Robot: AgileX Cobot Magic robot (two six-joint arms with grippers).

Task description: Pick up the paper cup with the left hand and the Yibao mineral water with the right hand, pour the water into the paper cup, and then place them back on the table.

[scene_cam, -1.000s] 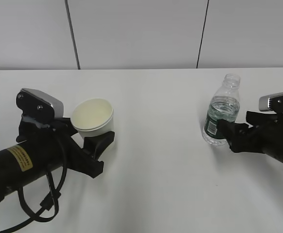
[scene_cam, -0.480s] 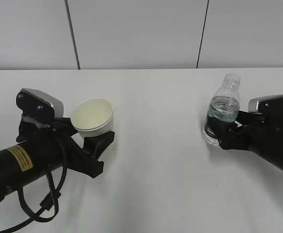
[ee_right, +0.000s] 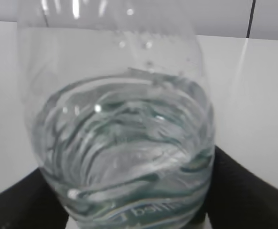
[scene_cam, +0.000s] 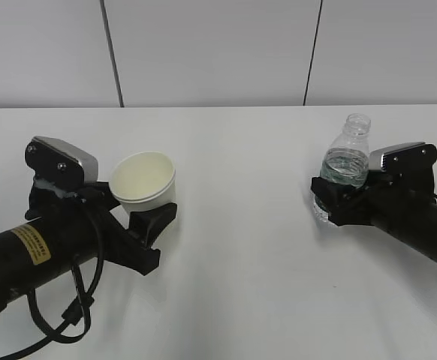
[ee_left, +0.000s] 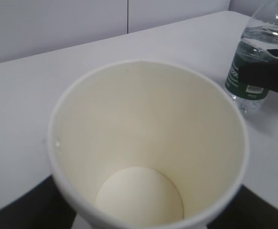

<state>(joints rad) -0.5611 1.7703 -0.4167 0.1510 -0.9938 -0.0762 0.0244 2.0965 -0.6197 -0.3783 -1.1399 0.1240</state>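
Observation:
The cream paper cup (scene_cam: 143,178) stands upright at the left, between the black fingers of my left gripper (scene_cam: 148,211), which is shut on its lower part. In the left wrist view the cup (ee_left: 144,143) is empty, with fingers (ee_left: 19,210) at both lower corners. The Yibao mineral water (scene_cam: 345,161), capless and part full, stands on the white table (scene_cam: 241,247) at the right. My right gripper (scene_cam: 330,202) is round its labelled lower body. In the right wrist view the bottle (ee_right: 124,143) fills the gap, with fingers (ee_right: 244,195) against both sides and the water rippling.
A white panelled wall (scene_cam: 218,52) runs behind the table's far edge. The left arm's black cable (scene_cam: 61,322) loops near the front left. In the left wrist view the bottle (ee_left: 253,71) shows at the far right.
My right gripper has moved left along the table until its fingers are round the bottle. The bottle, the cup and the left arm have not moved.

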